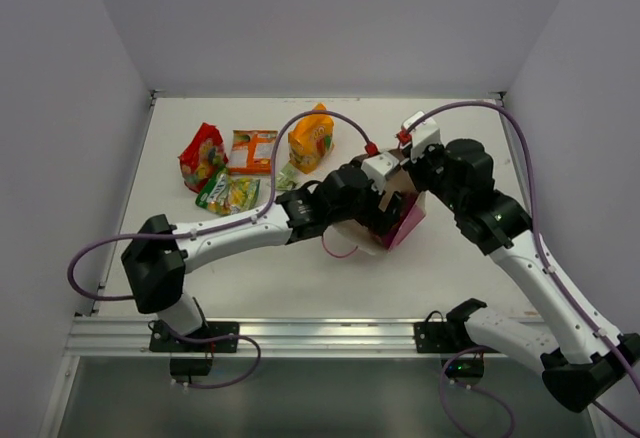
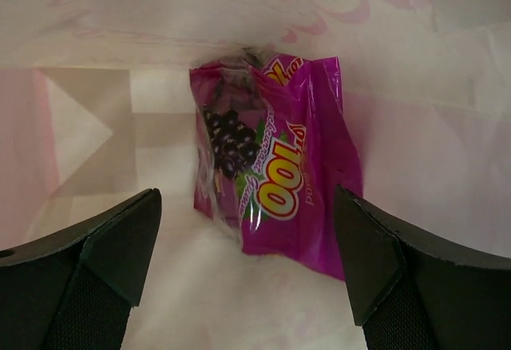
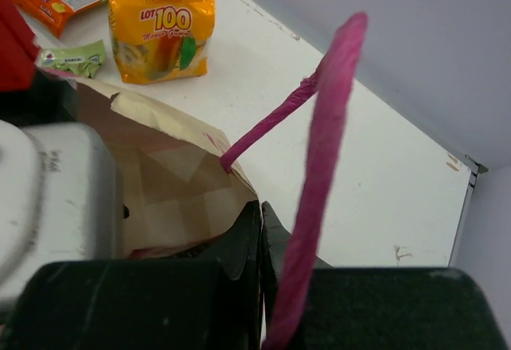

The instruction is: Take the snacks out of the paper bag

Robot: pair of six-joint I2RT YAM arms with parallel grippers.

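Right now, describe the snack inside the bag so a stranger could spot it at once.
Find the pink-and-cream paper bag near the middle of the white table. Deep inside lies a purple-magenta packet picturing dark berries, the only purple snack.

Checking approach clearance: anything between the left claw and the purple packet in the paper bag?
Nothing: left wrist view shows only bare paper bag lining between the open left claw and the purple packet ahead.

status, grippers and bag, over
Left gripper open inside pink-and-cream paper bag, purple shiny snack packet ahead, ungripped. Right gripper shut on bag rim. Nothing blocking.
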